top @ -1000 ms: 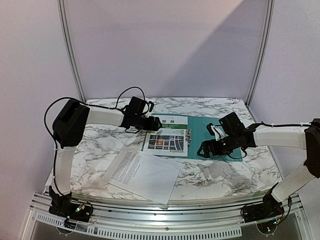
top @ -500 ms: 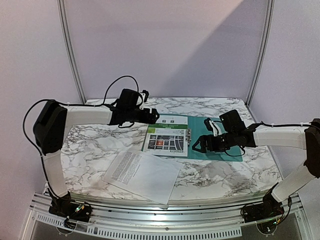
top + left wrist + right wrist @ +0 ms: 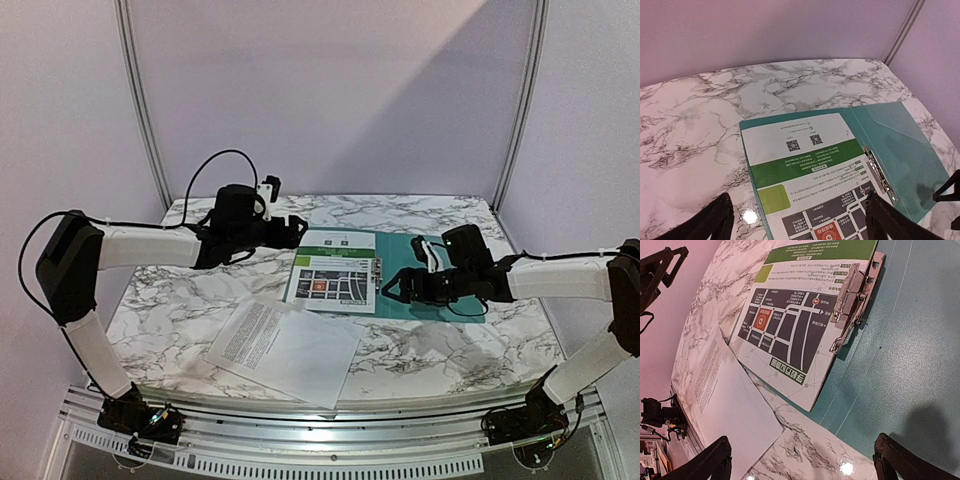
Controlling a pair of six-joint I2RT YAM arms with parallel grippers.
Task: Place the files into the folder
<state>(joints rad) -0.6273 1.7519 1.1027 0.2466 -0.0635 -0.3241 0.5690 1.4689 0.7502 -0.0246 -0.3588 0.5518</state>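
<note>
The teal folder [image 3: 440,265] lies open on the marble table, its metal clip [image 3: 378,275] along the middle. The green-header map sheet [image 3: 333,270] lies on the folder's left half, its right edge at the clip. The white text sheet [image 3: 285,345] lies loose on the table in front, outside the folder. My left gripper [image 3: 297,231] is open and empty, left of the map sheet's far corner. My right gripper [image 3: 394,289] is open and empty, low over the folder beside the clip. The right wrist view shows the clip [image 3: 855,295], map sheet [image 3: 795,325] and white sheet [image 3: 725,405].
The left wrist view shows the map sheet [image 3: 810,165], the clip [image 3: 880,172] and the folder's bare right half [image 3: 905,145]. White walls and metal posts [image 3: 140,110] close in the back. The table's front edge [image 3: 330,410] runs just past the white sheet.
My left arm has drawn back to the left, away from the map sheet, and its gripper has risen. My right gripper has shifted slightly left toward the clip.
</note>
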